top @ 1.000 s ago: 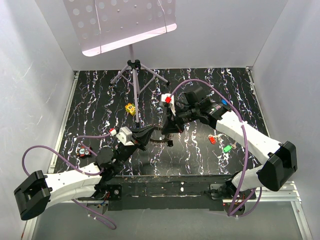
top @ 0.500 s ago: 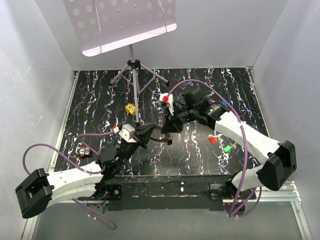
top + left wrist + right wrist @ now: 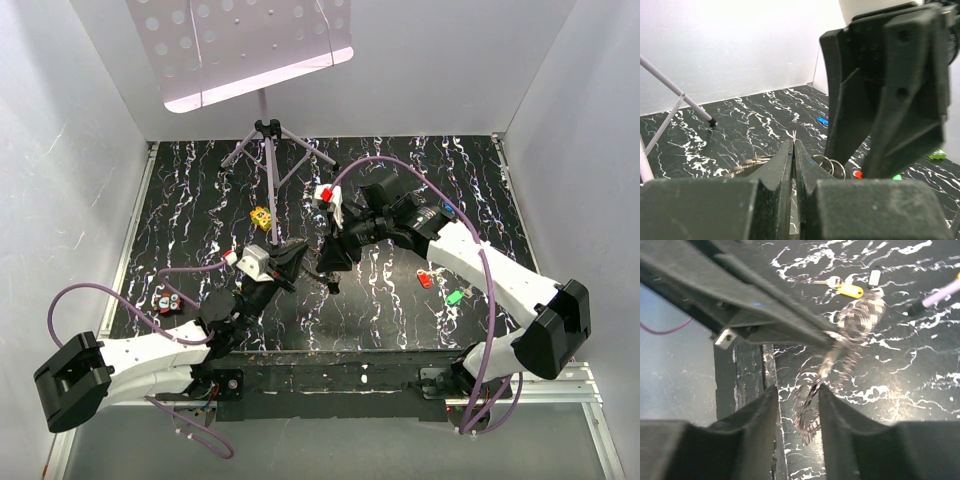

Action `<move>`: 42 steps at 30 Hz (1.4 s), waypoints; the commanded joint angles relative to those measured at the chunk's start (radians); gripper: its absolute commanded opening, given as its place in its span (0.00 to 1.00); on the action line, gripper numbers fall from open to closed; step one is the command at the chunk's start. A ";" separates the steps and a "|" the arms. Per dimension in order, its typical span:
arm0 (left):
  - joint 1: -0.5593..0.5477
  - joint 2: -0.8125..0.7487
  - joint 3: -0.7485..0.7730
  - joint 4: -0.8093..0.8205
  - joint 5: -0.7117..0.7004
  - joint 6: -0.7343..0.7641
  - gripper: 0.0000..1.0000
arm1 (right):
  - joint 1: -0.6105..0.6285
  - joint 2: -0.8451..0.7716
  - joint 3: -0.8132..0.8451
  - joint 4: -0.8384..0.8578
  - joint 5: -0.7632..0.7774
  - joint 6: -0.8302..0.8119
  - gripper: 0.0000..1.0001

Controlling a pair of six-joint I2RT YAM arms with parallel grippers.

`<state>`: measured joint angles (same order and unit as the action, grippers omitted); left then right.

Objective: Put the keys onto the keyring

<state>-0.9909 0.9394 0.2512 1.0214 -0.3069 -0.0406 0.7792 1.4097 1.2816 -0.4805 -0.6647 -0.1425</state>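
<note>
My left gripper was pressed together on the keyring, pinching its thin edge at the very tips. From there the ring and whatever metal was on it hung down in a long bunch, too blurred to count keys. My right gripper faced the left one almost tip to tip. Its fingers stood apart, with the lower end of the bunch dangling in the gap between them. It sat close against one finger, and I could not say for sure whether it touched. So the ring lay directly ahead of and between my right fingers, with its long axis running down from the left tips. The loose keys lay on the worktop, well away from the ring, two toward my left gripper and the rest on the outer side of my right gripper. The red key was off to its right and back toward my base, and the green key was just past that. The blue key was right and farther out, close by my right forearm. All were too small to read which way they pointed. I judged the right arm much the nearer for fetching one, red being the closest. The left had only to hold the ring steady for threading.
</note>
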 commanded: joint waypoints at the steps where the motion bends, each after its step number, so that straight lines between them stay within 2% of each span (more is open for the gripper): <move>1: 0.003 0.012 0.016 0.094 -0.044 0.025 0.00 | 0.008 -0.031 0.073 -0.071 -0.142 -0.087 0.52; 4: 0.003 0.013 0.007 0.129 -0.025 0.038 0.00 | -0.011 -0.040 0.140 -0.196 -0.194 -0.217 0.67; 7: 0.005 0.012 -0.006 0.155 0.009 0.038 0.00 | -0.034 -0.040 0.237 -0.331 -0.214 -0.343 0.74; 10: 0.005 0.001 -0.010 0.164 0.066 0.068 0.00 | -0.072 -0.044 0.301 -0.411 -0.207 -0.429 0.78; 14: 0.008 -0.024 -0.012 0.155 0.172 0.071 0.00 | -0.139 -0.071 0.289 -0.386 -0.216 -0.554 0.85; 17: 0.011 -0.039 -0.010 0.141 0.251 0.059 0.00 | -0.167 -0.031 0.294 -0.467 -0.309 -0.701 0.86; 21: 0.012 -0.048 -0.006 0.123 0.349 0.048 0.00 | -0.166 -0.021 0.263 -0.480 -0.432 -0.750 0.75; 24: 0.012 -0.050 -0.009 0.123 0.373 0.001 0.00 | -0.164 -0.017 0.257 -0.452 -0.444 -0.711 0.63; 25: 0.012 -0.048 -0.010 0.126 0.379 -0.004 0.00 | -0.164 -0.015 0.255 -0.446 -0.452 -0.697 0.57; 32: 0.012 -0.014 -0.003 0.152 0.397 -0.024 0.00 | -0.159 -0.005 0.236 -0.386 -0.469 -0.628 0.36; 37: 0.012 0.006 0.000 0.171 0.399 -0.035 0.00 | -0.147 0.029 0.237 -0.371 -0.447 -0.603 0.29; 42: 0.012 0.012 -0.001 0.177 0.384 -0.036 0.00 | -0.121 0.037 0.219 -0.360 -0.420 -0.600 0.29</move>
<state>-0.9844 0.9543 0.2420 1.1378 0.0795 -0.0715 0.6365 1.4448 1.5211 -0.8761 -1.0904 -0.7586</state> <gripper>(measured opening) 0.017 0.286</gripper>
